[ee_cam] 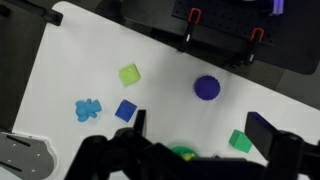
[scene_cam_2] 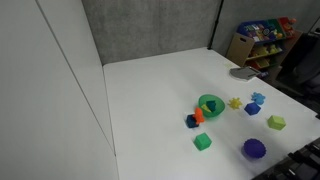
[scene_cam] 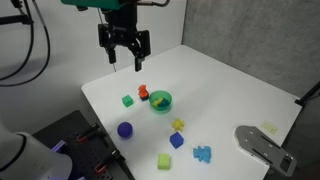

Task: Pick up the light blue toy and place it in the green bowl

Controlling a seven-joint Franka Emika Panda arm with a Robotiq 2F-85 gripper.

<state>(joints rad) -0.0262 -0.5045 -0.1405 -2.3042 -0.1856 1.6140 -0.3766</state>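
Two black fingers (scene_cam: 124,50) hang open and empty above the white surface (scene_cam: 230,90). Next they must reach the lumpy light blue plastic toy (scene_cam: 203,154), then the round green bowl (scene_cam: 161,108).

Shows only a sliver of the small round bright green plastic bowl (ee_cam: 182,153) in the wrist view, behind the black gripper (ee_cam: 200,125). Crops the flat grey metal plate (ee_cam: 20,150) at that view's lower left corner.

Ext cams raised, different sides of table (scene_cam: 230,90), both see it, wrist cam overhead
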